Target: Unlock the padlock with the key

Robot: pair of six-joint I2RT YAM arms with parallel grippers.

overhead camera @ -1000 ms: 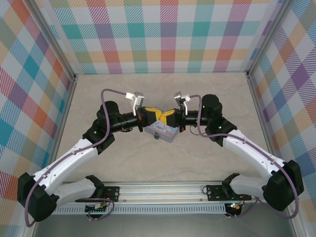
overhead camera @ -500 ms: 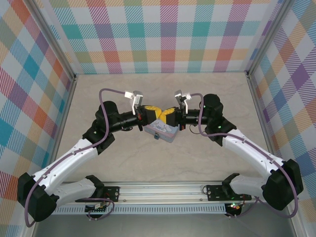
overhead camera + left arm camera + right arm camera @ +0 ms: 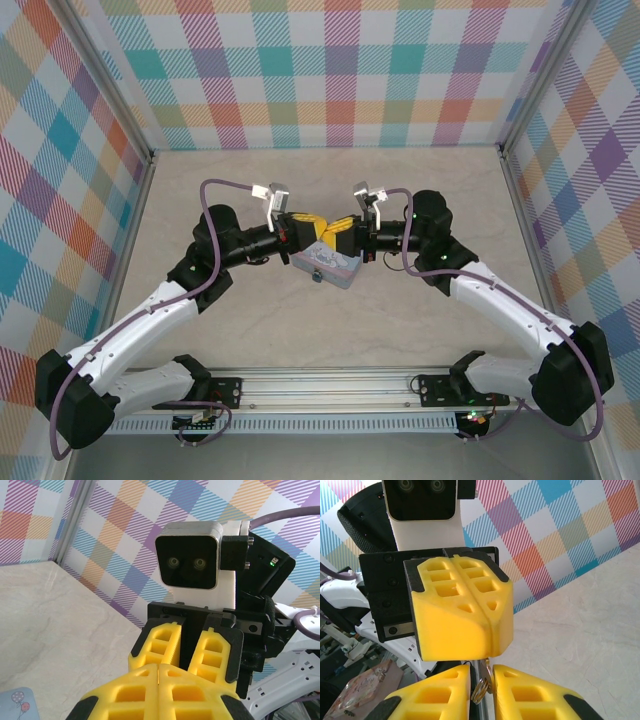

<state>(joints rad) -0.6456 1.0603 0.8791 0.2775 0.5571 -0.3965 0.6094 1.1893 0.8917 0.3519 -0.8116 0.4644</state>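
Observation:
Both grippers meet tip to tip above the pale blue tin (image 3: 332,266) at mid-table. My left gripper (image 3: 308,227) (image 3: 159,669) is shut, its yellow fingers pressed flat together with nothing visible between them. The key (image 3: 486,675), thin and silvery with a small ring (image 3: 479,690), pokes out from under the left gripper's (image 3: 486,630) fingertips. It stands between the fingers of my right gripper (image 3: 482,669) (image 3: 336,232). Those jaws are slightly apart, with a gap on the key's left side. The padlock is hidden.
The tin's balloon-printed corner (image 3: 17,705) lies below the left fingers. Plaid walls (image 3: 330,70) enclose the beige table (image 3: 420,340) on three sides, and a metal rail (image 3: 330,385) carrying both arm bases runs along the near edge.
The right gripper's jaws have parted a little around the key. Both arms stay almost where they were, tips together over the tin.

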